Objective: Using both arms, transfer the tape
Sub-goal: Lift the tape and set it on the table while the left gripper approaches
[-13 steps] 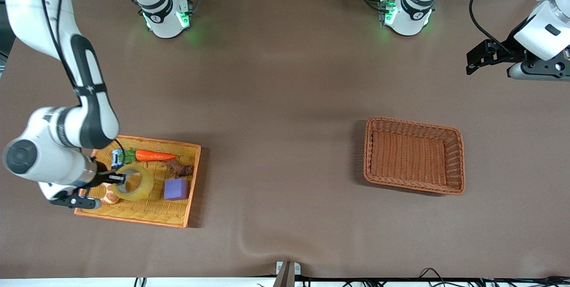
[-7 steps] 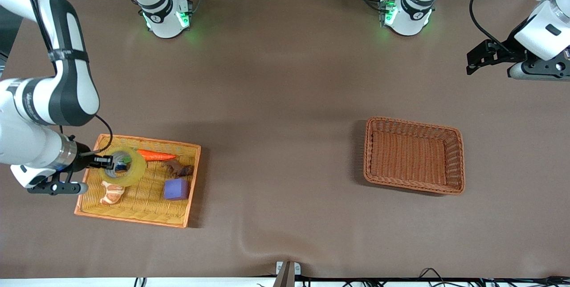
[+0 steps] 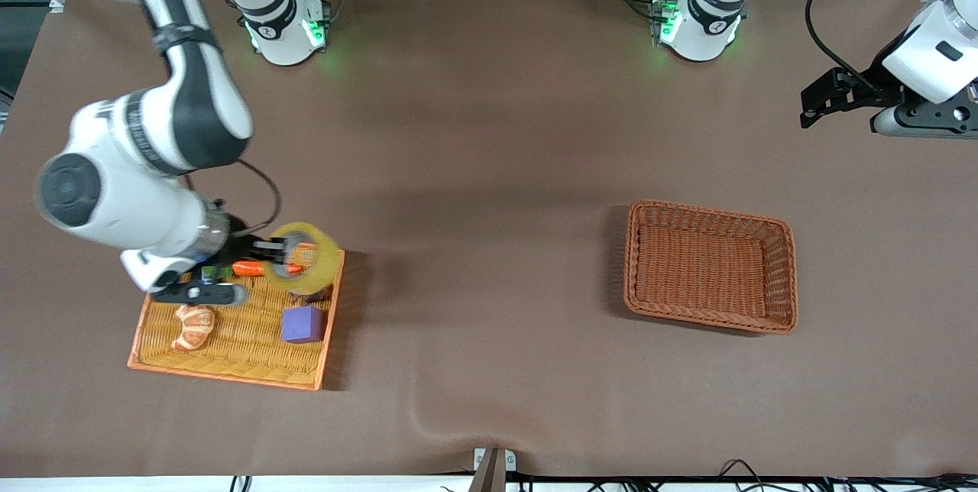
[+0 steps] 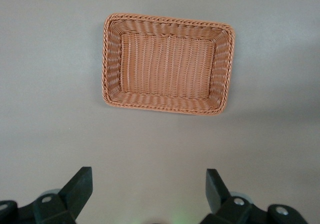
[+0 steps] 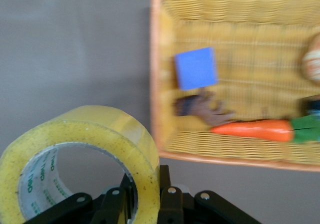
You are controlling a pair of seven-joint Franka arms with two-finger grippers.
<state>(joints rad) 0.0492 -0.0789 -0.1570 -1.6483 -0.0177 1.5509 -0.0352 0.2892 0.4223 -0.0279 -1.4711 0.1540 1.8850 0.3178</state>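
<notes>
While the right gripper (image 3: 281, 257) clamps the tape (image 3: 307, 267) over the yellow tray's (image 3: 229, 370) edge, the left gripper (image 3: 816, 104) waits, jaws apart, well away.

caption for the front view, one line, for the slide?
Right hand holds the tape raised over the yellow tray; left hand, open, waits above the table past the empty brown basket.

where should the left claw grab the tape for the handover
The right claw is shut on the tape, one finger through the hole, holding it up over the yellow tray. The open left claw would best pinch the free part of the ring's wall away from those fingers, one finger through the hole.
</notes>
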